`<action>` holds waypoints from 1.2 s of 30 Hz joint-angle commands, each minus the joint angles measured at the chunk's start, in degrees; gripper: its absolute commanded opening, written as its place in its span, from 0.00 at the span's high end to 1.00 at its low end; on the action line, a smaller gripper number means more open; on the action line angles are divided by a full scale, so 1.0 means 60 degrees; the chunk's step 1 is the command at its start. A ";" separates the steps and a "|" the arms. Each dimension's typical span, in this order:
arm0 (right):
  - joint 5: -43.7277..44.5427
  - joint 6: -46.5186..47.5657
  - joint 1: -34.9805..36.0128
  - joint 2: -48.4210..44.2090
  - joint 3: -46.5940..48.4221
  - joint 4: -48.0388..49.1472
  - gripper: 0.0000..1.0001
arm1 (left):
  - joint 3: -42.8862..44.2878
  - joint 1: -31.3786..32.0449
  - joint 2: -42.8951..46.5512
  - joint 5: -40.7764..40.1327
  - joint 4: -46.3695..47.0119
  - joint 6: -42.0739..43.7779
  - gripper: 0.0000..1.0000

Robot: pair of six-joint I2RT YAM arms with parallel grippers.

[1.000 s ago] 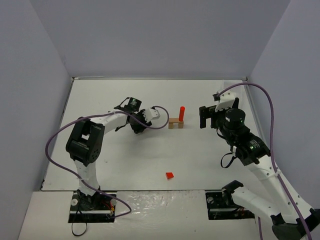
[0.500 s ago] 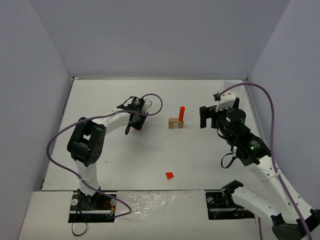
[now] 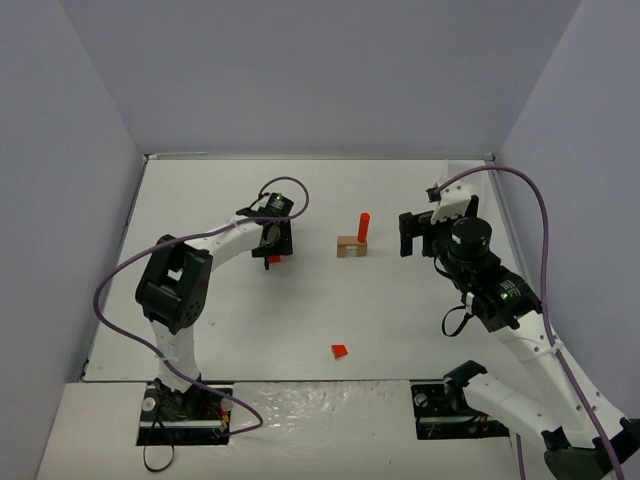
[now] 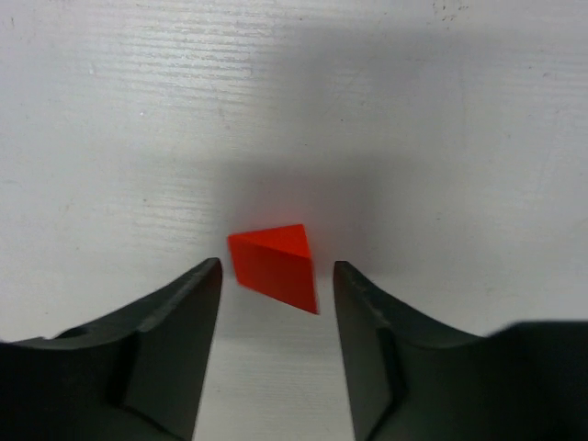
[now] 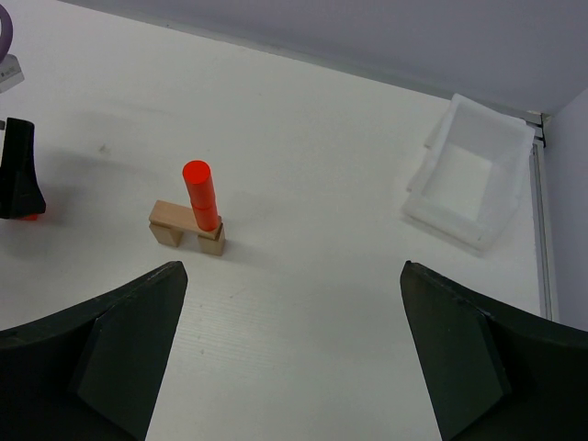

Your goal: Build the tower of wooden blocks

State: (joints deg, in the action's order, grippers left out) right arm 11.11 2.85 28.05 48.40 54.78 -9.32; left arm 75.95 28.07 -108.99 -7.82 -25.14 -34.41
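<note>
The tower stands mid-table: a tan block (image 3: pixel 350 246) on two small tan supports, with a red-orange cylinder (image 3: pixel 363 225) upright on its right end. It also shows in the right wrist view, block (image 5: pixel 175 219) and cylinder (image 5: pixel 201 195). My left gripper (image 3: pixel 272 250) is open and points down over a red-orange wedge (image 3: pixel 272 259) left of the tower. In the left wrist view the wedge (image 4: pixel 274 266) lies on the table between the fingertips of the gripper (image 4: pixel 277 272), untouched. A second red-orange wedge (image 3: pixel 340 351) lies near the front. My right gripper (image 3: pixel 412 236) is open and empty, right of the tower.
A white rectangular tray (image 5: pixel 473 175) sits at the far right by the back wall. Grey walls close the table on three sides. The left gripper's finger (image 5: pixel 18 179) shows at the left edge of the right wrist view.
My left gripper has turned about in place over the red-orange wedge. The right arm and the tower have not moved.
</note>
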 commanded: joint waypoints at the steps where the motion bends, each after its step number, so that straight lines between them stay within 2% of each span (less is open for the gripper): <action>1: 0.0072 -0.0065 -0.0076 -0.0050 0.0200 0.0465 0.00 | 0.0603 0.0107 0.0614 0.0004 -0.0127 -0.0435 0.45; 3: 0.0067 -0.0065 -0.0076 -0.0069 0.0215 0.0469 0.00 | 0.0657 0.0111 0.0913 -0.0030 -0.0204 -0.0119 0.40; 6: 0.0067 -0.0036 -0.0076 -0.0098 0.0230 0.0455 0.00 | 0.0701 0.0097 0.1552 -0.0117 -0.0132 0.0926 0.39; 9: 0.0081 -0.0007 -0.0076 -0.0157 0.0197 0.0457 0.00 | 0.0407 -0.0042 0.2307 0.0427 0.0347 0.3406 0.39; 10: 0.0081 -0.0007 -0.0076 -0.0157 0.0173 0.0468 0.00 | 0.0222 -0.0089 0.2540 0.0889 0.0510 0.4427 0.39; 15: 0.0026 0.0004 -0.0080 -0.0146 0.0153 0.0459 0.00 | -0.0409 -0.0726 0.2850 0.3234 0.0619 0.7752 0.39; 19: 0.0023 0.0077 -0.0076 -0.0115 0.0226 0.0455 0.00 | -0.0513 -0.1168 0.2568 0.4624 0.0227 0.9535 0.39; 23: 0.0008 0.0107 -0.0076 -0.0207 0.0230 0.0452 0.00 | -0.0516 -0.1483 0.2215 0.5062 -0.0044 1.0482 0.39; 28: 0.0008 0.0121 -0.0076 -0.0294 0.0175 0.0411 0.00 | -0.0640 -0.1573 0.1932 0.5656 0.0014 1.0830 0.39; 36: 0.0017 0.0192 -0.0091 -0.0274 0.0165 0.0391 0.00 | -0.0759 -0.1538 0.1451 0.5850 0.0131 1.1067 0.39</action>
State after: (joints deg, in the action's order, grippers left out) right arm 11.09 3.22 28.05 46.96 54.78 -9.70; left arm 70.87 18.90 -100.15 24.51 -25.53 29.34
